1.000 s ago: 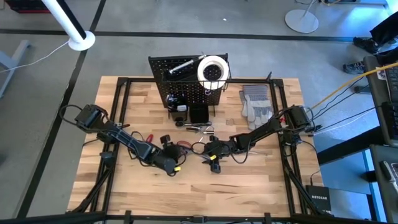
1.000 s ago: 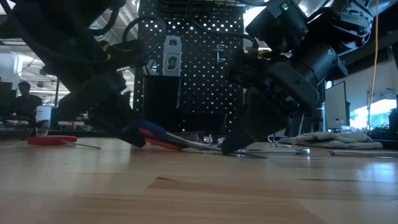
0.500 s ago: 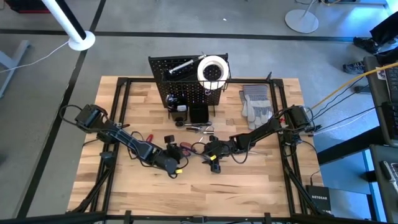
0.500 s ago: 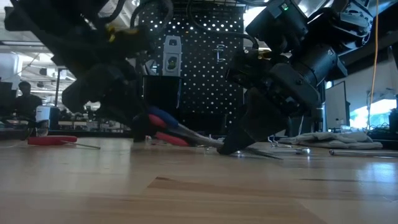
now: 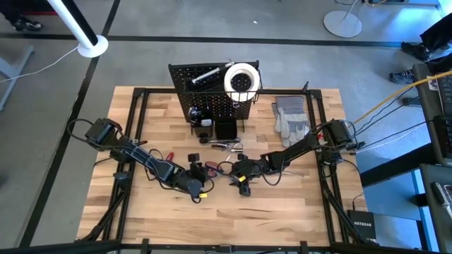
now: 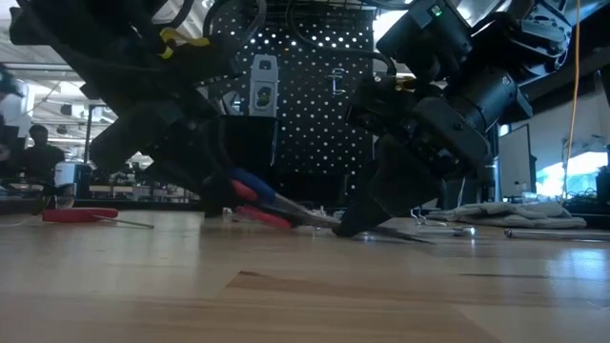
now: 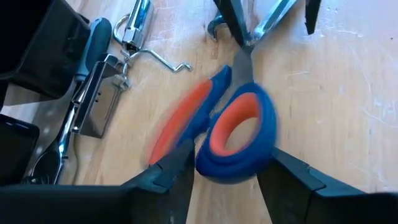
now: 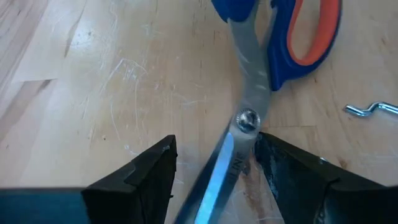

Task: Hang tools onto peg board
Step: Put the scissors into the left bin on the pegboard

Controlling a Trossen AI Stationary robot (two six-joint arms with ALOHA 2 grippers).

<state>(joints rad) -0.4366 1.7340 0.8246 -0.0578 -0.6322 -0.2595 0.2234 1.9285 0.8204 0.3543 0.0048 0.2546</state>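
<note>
Scissors [image 7: 239,124] with blue and orange handles lie mid-table between my two grippers. My left gripper [image 7: 230,155] is shut on the larger blue handle loop. My right gripper [image 8: 214,146] stands open astride the steel blades next to the pivot screw [image 8: 247,118]. In the low view the handles [image 6: 250,193] sit raised while the blades slope down to the table by my right gripper [image 6: 353,226]. The peg board [image 5: 212,92] stands upright at the far side with a white tape roll [image 5: 241,77] and a silver tool [image 5: 205,74] on it. My left gripper pinches the large blue handle loop [image 7: 205,158] between its two fingers, one on each outer side of the loop. The fingers slant down from the table's left. The handle end is lifted; the blade end rests on the table. My right gripper has one finger [image 8: 280,165] close beside the pivot; whether it touches the blade I cannot tell.
Grey gloves [image 5: 291,118] lie right of the peg board. Loose metal tools [image 5: 226,144] lie in front of it, and a hook and a clip [image 7: 109,87] lie near the scissors. A red-handled screwdriver lies left of my left gripper.
My left gripper has rolled about its wrist and come up a little. The scissors' handle end has risen off the table and shifted slightly toward the right gripper, while the blade end has stayed down by my right gripper.
</note>
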